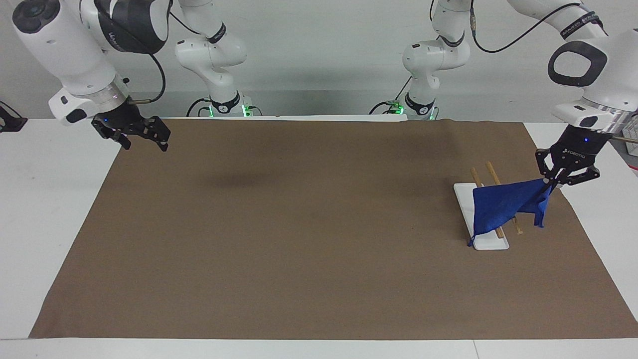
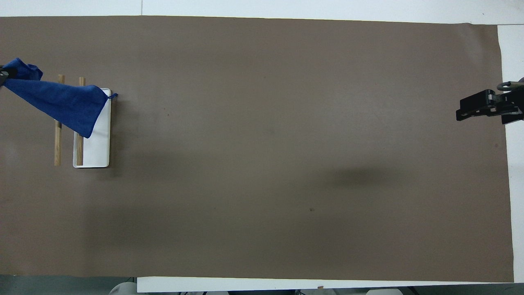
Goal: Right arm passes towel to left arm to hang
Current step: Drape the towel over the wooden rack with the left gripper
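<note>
The royal-blue towel (image 1: 498, 204) hangs stretched over the two wooden rods (image 1: 491, 172) of a rack with a white base (image 1: 491, 243), at the left arm's end of the table. My left gripper (image 1: 562, 182) is shut on the towel's raised corner, just outside the rods. The towel's string loop (image 1: 471, 242) dangles at its low corner over the base. In the overhead view the towel (image 2: 61, 104) covers the rods' farther part (image 2: 57, 139), and the left gripper (image 2: 2, 76) shows only at the edge. My right gripper (image 1: 143, 134) is open and empty, waiting over the mat's edge at the right arm's end (image 2: 483, 108).
A brown mat (image 1: 299, 239) covers most of the white table (image 1: 50, 199). The rack's white base (image 2: 98, 143) lies on the mat. Both arms' bases (image 1: 224, 104) stand at the robots' edge of the table.
</note>
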Controlling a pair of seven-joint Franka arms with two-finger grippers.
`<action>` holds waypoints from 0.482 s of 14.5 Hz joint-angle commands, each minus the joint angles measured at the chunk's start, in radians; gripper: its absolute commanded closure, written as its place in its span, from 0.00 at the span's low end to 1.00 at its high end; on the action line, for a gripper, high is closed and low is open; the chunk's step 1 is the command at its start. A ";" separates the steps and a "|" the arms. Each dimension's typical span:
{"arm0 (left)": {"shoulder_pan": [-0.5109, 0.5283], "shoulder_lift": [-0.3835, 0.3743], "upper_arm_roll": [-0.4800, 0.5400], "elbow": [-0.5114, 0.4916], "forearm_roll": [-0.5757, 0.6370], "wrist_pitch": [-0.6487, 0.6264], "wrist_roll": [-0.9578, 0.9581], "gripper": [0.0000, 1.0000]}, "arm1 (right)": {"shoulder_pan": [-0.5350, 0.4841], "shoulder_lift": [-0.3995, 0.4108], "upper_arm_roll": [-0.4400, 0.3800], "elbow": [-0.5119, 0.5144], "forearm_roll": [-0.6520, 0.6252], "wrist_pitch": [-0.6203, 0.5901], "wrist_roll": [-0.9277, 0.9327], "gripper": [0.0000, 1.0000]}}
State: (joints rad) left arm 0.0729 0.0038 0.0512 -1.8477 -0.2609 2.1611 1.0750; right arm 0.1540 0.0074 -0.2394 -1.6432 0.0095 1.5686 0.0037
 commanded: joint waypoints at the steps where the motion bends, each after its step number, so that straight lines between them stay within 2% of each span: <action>1: 0.031 -0.054 -0.004 -0.083 0.015 0.026 0.071 0.99 | 0.002 -0.001 -0.003 -0.006 -0.019 -0.006 -0.024 0.00; 4: 0.059 -0.100 -0.004 -0.160 0.046 0.017 0.086 0.99 | 0.002 -0.003 -0.003 -0.006 -0.019 -0.007 -0.025 0.00; 7: 0.074 -0.114 -0.004 -0.186 0.060 0.002 0.129 0.99 | 0.002 -0.003 -0.003 -0.006 -0.019 -0.007 -0.025 0.00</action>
State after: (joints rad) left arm 0.1327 -0.0657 0.0537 -1.9834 -0.2223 2.1609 1.1686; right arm 0.1542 0.0080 -0.2399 -1.6459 0.0085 1.5686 0.0032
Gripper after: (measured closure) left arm 0.974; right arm 0.000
